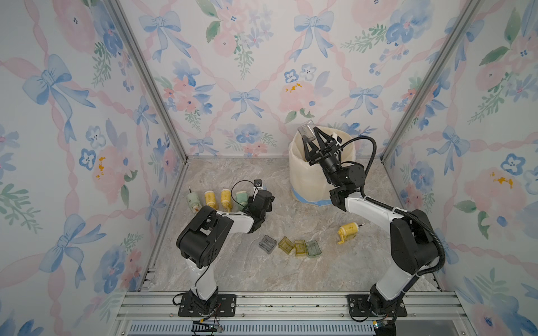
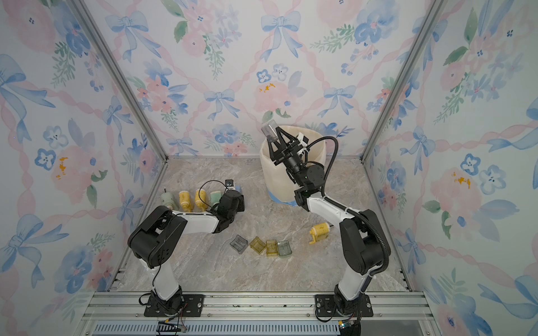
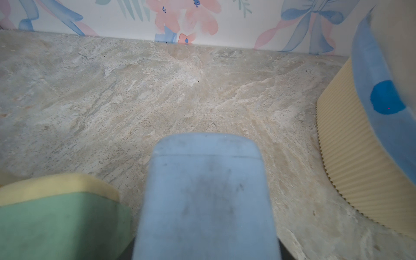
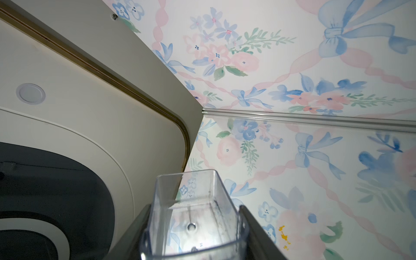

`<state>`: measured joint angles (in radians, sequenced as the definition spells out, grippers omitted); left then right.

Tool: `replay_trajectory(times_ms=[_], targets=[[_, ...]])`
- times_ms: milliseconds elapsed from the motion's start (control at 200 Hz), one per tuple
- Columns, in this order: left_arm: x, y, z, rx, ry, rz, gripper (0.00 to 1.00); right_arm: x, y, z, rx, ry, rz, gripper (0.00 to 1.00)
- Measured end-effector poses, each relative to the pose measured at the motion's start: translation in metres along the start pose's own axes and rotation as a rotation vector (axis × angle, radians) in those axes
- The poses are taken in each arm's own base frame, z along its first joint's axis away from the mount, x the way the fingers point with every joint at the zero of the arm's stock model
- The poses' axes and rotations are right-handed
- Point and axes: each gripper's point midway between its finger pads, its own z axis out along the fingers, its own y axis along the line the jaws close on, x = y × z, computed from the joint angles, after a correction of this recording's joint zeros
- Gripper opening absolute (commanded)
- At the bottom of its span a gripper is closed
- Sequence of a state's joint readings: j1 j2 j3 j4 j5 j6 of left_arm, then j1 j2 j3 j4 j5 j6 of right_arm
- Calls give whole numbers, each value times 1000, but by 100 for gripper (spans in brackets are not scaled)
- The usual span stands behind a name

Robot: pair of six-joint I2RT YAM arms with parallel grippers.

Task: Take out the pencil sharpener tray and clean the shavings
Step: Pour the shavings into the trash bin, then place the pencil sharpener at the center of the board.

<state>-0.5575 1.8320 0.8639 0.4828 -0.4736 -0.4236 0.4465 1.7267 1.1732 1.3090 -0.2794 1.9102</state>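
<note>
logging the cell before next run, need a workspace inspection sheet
surface: marble-look tabletop, no shavings discernible
job's things: clear tray raised by cream bin; four trays in a row; four sharpeners plus blue sharpener by left arm; yellow sharpener near right arm
clutter: nothing seen
grippers: right gripper shut on clear tray; left gripper at blue sharpener, jaws hidden
cables: black conduit on right arm; thin loop at left wrist
surroundings: floral walls, aluminium frame

We see the tray (image 4: 193,213) as clear glossy plastic with grey smears inside, and the blue sharpener (image 3: 207,191) as matt, smudged plastic. The worktop (image 3: 157,90) looks like matt marbled stone, the bin (image 3: 349,157) wall finely ribbed, the frame rails (image 1: 262,302) bare metal.
</note>
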Motion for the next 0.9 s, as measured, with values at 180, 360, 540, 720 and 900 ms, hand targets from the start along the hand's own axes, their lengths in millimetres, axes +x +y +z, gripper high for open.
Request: replay_trajectory(times_ms=[180, 360, 540, 720, 900], targets=[[5, 3, 0, 0, 4, 0, 0, 10, -12, -12, 109, 56, -90, 43], [19, 5, -1, 5, 43, 10, 0, 28, 12, -16, 170, 119, -234, 44], [30, 3, -1, 15, 106, 25, 0, 41, 21, -23, 233, 168, -362, 44], [27, 1, 1, 7, 127, 26, 0, 43, 6, -39, 369, 193, -469, 44], [27, -1, 5, 3, 136, 31, 0, 50, 18, -69, 509, 207, -682, 47]])
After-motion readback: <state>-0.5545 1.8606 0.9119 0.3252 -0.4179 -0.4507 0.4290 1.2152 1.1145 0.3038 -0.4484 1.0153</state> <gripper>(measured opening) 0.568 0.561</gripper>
